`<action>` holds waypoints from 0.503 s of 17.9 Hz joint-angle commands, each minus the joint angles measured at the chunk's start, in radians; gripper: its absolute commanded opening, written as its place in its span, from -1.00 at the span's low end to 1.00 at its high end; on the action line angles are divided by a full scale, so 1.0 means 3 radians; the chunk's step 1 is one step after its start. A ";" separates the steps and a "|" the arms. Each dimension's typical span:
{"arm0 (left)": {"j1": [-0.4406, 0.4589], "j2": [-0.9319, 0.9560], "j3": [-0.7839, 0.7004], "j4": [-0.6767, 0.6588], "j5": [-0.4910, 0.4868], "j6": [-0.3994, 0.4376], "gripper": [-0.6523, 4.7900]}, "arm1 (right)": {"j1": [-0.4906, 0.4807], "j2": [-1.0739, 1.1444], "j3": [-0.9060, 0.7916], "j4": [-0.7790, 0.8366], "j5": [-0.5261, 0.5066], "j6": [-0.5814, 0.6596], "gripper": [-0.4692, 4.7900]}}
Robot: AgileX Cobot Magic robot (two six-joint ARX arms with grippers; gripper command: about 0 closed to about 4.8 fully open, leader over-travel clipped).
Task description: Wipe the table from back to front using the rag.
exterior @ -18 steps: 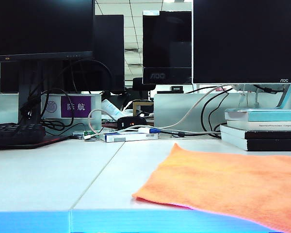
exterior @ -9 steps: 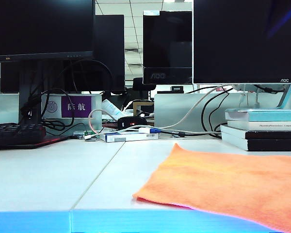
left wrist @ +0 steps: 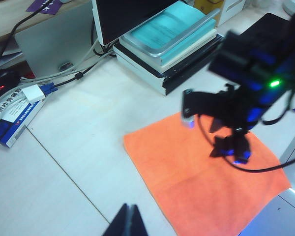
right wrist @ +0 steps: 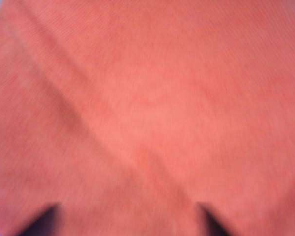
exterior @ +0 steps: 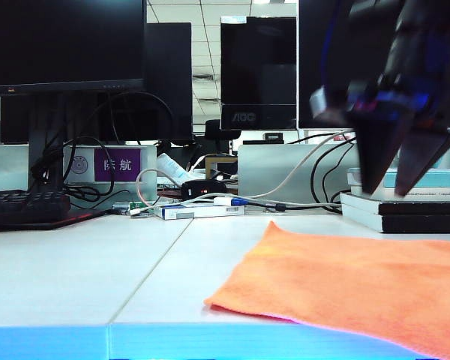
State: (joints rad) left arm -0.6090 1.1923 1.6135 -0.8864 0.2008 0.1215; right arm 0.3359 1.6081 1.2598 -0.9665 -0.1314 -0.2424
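Observation:
The orange rag (exterior: 345, 285) lies flat on the white table (exterior: 75, 270), at its front right, one corner reaching over the blue front edge. My right gripper (exterior: 396, 178) hangs open above the rag's back part, blurred, fingers pointing down, nothing between them. In the right wrist view the rag (right wrist: 147, 108) fills the picture and the right gripper (right wrist: 127, 221) shows two tips far apart. From the left wrist view the rag (left wrist: 201, 172) lies under the right gripper (left wrist: 231, 152). My left gripper (left wrist: 129, 222) is shut and empty above bare table (left wrist: 78, 123), beside the rag's near corner.
Stacked books (exterior: 405, 199) lie just behind the rag at the back right. Monitors (exterior: 375, 60), cables (exterior: 210, 196), a small blue and white box (exterior: 199, 211) and a keyboard (exterior: 22, 208) line the back of the table. A seam (exterior: 154, 266) runs front to back.
The right arm has dropped into the exterior view from the upper right and now hangs over the rag. The rag has not moved.

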 commanded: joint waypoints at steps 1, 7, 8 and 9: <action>-0.0003 -0.0008 0.0022 0.0046 0.0018 0.0008 -0.77 | 0.0006 0.0099 0.0010 0.0130 -0.0003 -0.0079 1.00; -0.0003 -0.0009 0.0022 0.0045 0.0018 0.0006 -0.77 | 0.0004 0.0350 -0.0137 0.0373 -0.0003 -0.0080 1.00; -0.0003 -0.0009 0.0022 0.0043 0.0018 0.0006 -0.77 | 0.0004 0.0352 -0.0282 0.0511 -0.0003 -0.0081 1.00; -0.0003 -0.0009 0.0022 0.0043 0.0018 0.0006 -0.77 | 0.0004 0.0352 -0.0336 0.0549 -0.0003 -0.0081 1.00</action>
State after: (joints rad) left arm -0.6090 1.1919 1.6135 -0.8864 0.2008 0.1215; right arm 0.3355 1.7168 1.1694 -0.8230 -0.1314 -0.2634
